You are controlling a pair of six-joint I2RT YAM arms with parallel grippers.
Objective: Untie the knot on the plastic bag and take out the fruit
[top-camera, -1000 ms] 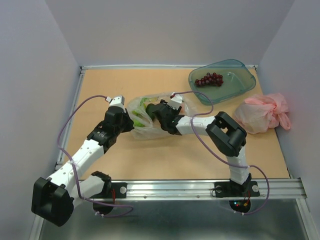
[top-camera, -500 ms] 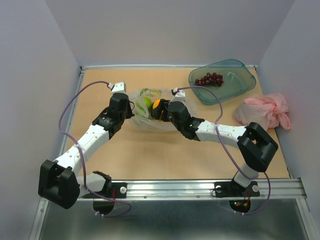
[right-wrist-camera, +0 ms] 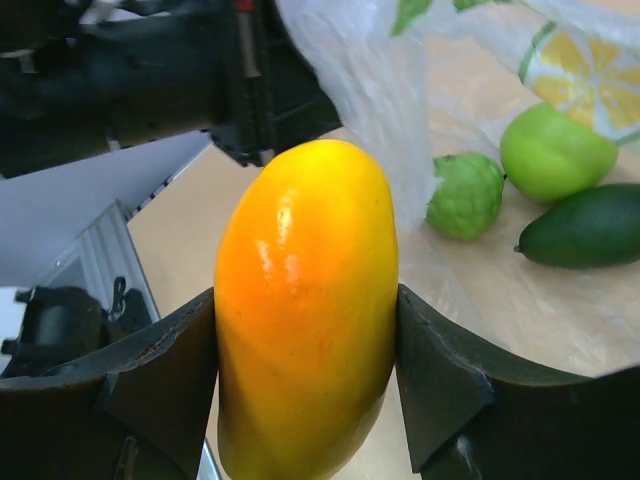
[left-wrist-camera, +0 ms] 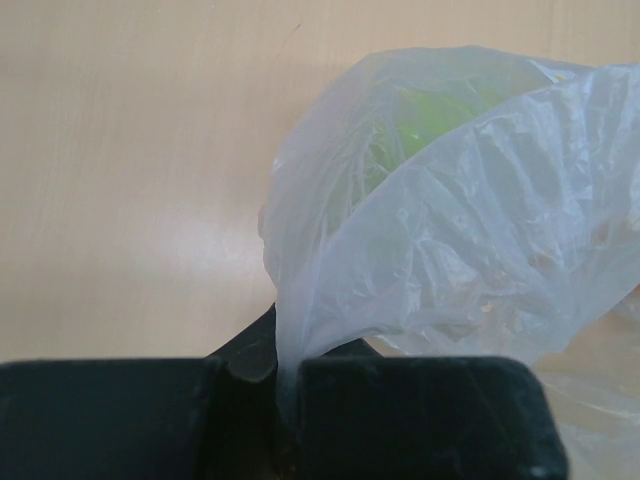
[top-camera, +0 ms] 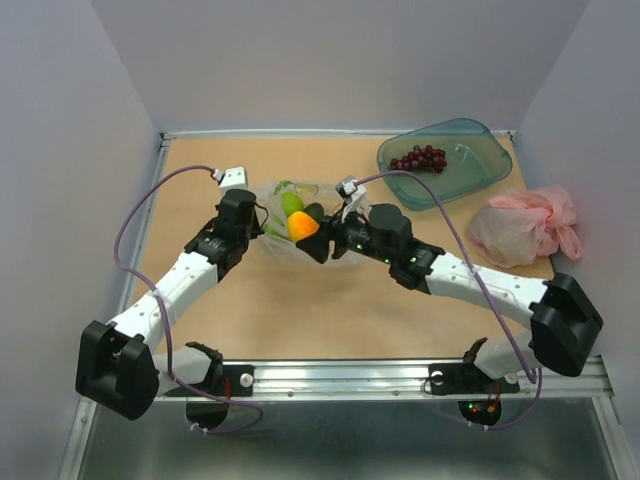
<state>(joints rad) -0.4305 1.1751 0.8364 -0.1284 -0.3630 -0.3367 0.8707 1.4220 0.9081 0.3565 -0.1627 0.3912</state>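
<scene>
Right tool (right-wrist-camera: 305, 370) is part open, clamped on the orange-yellow mango (right-wrist-camera: 305, 300) across its middle. It is raised at the mouth of the plastic bag (left-wrist-camera: 450, 230). Left tool (left-wrist-camera: 285, 400) is closed tight, pinching a twist of the bag film on the side away from the teal tray (top-camera: 480, 165). The bag lies on the worktop (top-camera: 300, 300), left of the tray and nearer the arms, only a small gap from it. The grape bunch (top-camera: 418, 159) is already in the tray. Two green fruits (right-wrist-camera: 555, 150) and a dark green one (right-wrist-camera: 585, 228) lie on the bag film.

Risks:
- The mango skin looks smooth and rounded and the fingers hold only a narrow band, so a fast swing towards the tray could squirt it out.
- Film hangs right beside the mango. It may snag and drag the bag tray-ward, rolling the green fruit out.
- The thin film may slide from the left pinch, so the mouth would collapse over the remaining fruit.
- The pink bag (top-camera: 525, 225) sits just near-side of the tray, and a low path could clip it.
</scene>
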